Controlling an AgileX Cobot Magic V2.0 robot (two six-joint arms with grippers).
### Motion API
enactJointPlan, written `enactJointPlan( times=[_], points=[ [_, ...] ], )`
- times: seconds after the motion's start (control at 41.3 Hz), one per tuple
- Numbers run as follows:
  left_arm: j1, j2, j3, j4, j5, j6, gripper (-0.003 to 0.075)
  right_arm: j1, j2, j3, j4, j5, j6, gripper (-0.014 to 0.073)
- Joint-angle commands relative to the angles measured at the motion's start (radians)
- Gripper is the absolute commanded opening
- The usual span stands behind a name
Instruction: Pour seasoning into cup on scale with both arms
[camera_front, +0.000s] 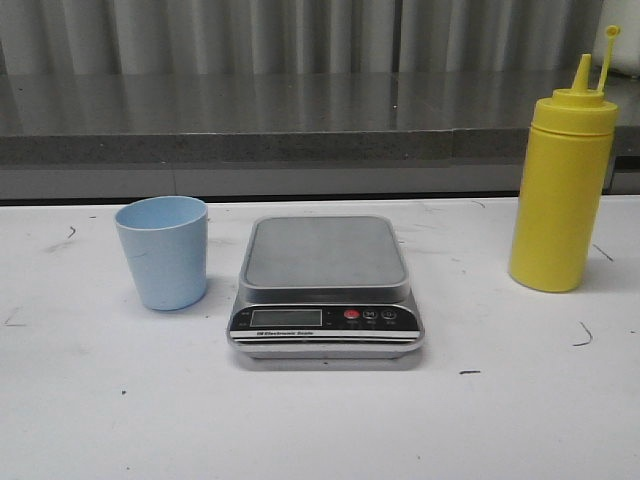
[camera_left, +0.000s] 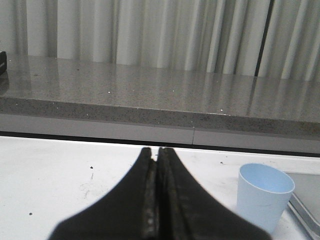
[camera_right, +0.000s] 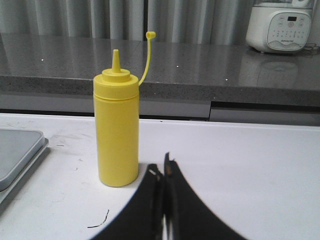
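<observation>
The light blue cup (camera_front: 163, 252) stands upright on the white table, left of the scale (camera_front: 325, 290), not on it. The scale's steel platform is bare. The yellow seasoning bottle (camera_front: 562, 185) stands upright at the right, cap off and hanging on its tether. Neither arm shows in the front view. My left gripper (camera_left: 157, 152) is shut and empty, with the cup (camera_left: 263, 195) ahead of it to one side. My right gripper (camera_right: 162, 167) is shut and empty, just short of the bottle (camera_right: 117, 132), which stands slightly to one side.
A grey stone counter (camera_front: 300, 120) runs along the table's far edge, with curtains behind. A white appliance (camera_right: 279, 25) sits on that counter in the right wrist view. The scale's corner (camera_right: 20, 155) lies beside the bottle there.
</observation>
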Motion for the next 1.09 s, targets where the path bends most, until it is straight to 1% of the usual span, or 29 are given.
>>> enactJointPlan(
  times=[0.0, 0.751, 0.92, 1.017, 1.066],
  points=[
    [-0.001, -0.015, 0.024, -0.008, -0.08, -0.007, -0.002, 0.003, -0.017, -0.007, -0.013, -0.077, -0.012, -0.0067],
    [-0.001, -0.015, 0.024, -0.008, -0.08, -0.007, -0.002, 0.003, -0.017, -0.007, -0.013, -0.08, -0.012, -0.0067],
    [-0.001, -0.015, 0.024, -0.008, -0.119, -0.007, -0.002, 0.003, -0.017, -0.007, -0.013, -0.085, -0.012, -0.0067],
    [-0.001, -0.015, 0.001, -0.008, -0.128, -0.007, -0.002, 0.003, -0.017, -0.011, -0.013, -0.115, -0.011, -0.0067],
    [-0.001, -0.015, -0.028, -0.008, -0.117, -0.007, -0.002, 0.005, -0.017, -0.036, -0.013, -0.101, -0.011, -0.0067]
  ],
)
